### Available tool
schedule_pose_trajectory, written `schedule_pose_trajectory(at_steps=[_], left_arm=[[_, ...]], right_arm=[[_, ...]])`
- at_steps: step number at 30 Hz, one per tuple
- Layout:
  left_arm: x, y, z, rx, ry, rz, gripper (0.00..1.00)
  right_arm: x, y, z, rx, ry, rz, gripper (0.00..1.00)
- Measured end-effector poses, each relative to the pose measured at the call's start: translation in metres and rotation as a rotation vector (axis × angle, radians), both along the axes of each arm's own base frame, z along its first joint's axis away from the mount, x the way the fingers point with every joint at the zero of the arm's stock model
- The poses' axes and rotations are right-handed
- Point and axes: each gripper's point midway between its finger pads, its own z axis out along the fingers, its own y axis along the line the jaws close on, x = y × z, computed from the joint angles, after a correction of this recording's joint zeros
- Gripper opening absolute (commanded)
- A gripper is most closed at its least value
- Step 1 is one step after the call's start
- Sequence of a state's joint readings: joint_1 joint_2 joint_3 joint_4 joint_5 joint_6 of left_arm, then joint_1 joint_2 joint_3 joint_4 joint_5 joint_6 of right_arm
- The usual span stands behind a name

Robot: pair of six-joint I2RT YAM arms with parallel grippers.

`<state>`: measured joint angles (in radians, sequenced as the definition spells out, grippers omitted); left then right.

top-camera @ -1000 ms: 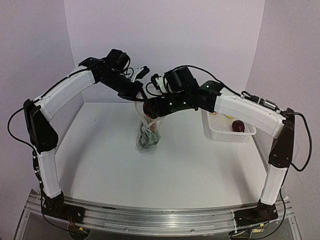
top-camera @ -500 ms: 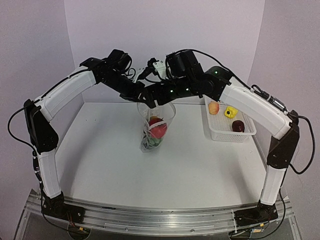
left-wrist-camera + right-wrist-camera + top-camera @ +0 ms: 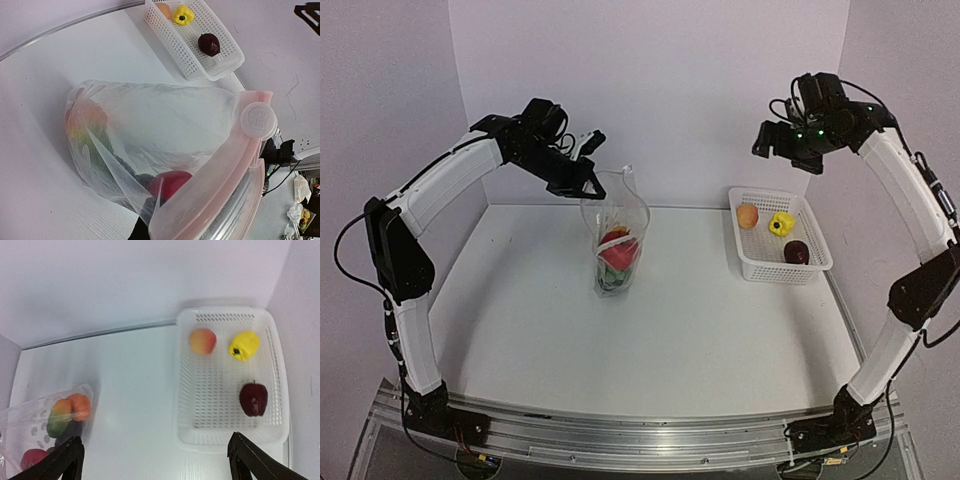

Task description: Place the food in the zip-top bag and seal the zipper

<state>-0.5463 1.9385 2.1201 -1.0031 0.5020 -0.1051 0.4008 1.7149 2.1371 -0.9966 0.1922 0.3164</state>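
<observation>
The clear dotted zip-top bag (image 3: pixel 616 232) stands upright at the table's middle with its mouth open. It holds several pieces of food, among them a red one (image 3: pixel 619 251). My left gripper (image 3: pixel 582 180) is shut on the bag's mouth edge and holds it up. In the left wrist view the zipper (image 3: pixel 220 182) runs past the bag (image 3: pixel 150 120), and a red fruit (image 3: pixel 170 182) shows inside. My right gripper (image 3: pixel 775 140) is open and empty, high above the white basket (image 3: pixel 785 272). A peach (image 3: pixel 747 216), a yellow pepper (image 3: pixel 780 223) and a dark red apple (image 3: pixel 797 252) lie in the basket.
In the right wrist view the basket (image 3: pixel 225 442) lies below right and the bag (image 3: pixel 35 427) at lower left, with bare table between them. The basket (image 3: pixel 175 47) also shows in the left wrist view. Purple walls close in behind and on both sides.
My right gripper let a red fruit go into the bag, then swung up and to the right, above the basket. The left gripper still holds the bag's mouth.
</observation>
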Motion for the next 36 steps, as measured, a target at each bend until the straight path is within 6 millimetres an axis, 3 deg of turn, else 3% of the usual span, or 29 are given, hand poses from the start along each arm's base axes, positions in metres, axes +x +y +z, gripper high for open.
schedule_pose_trajectory(at_steps=[3, 8, 12, 15, 20, 30, 36], left_arm=[[-0.002, -0.002, 0.0, -0.001, 0.002, -0.006, 0.0], [-0.002, -0.002, -0.001, 0.0, 0.004, -0.008, 0.0], [-0.002, -0.002, -0.002, 0.001, 0.005, -0.009, 0.0], [-0.002, -0.002, -0.003, 0.002, 0.005, -0.009, 0.0], [-0.002, -0.002, -0.003, 0.002, 0.004, -0.01, 0.0], [-0.002, -0.002, -0.003, 0.007, -0.005, -0.018, 0.0], [-0.002, -0.002, -0.003, 0.009, -0.012, -0.024, 0.0]], right_arm=[[0.016, -0.047, -0.042, -0.028, 0.166, -0.116, 0.98], [0.047, -0.094, -0.139, -0.106, 0.437, -0.222, 0.98], [0.061, -0.137, -0.222, -0.148, 0.643, -0.303, 0.98], [0.064, -0.165, -0.266, -0.162, 0.746, -0.356, 0.98], [0.075, -0.187, -0.293, -0.192, 0.784, -0.401, 0.98], [0.087, -0.189, -0.326, -0.264, 0.802, -0.37, 0.91], [0.093, -0.194, -0.34, -0.303, 0.799, -0.364, 0.77]])
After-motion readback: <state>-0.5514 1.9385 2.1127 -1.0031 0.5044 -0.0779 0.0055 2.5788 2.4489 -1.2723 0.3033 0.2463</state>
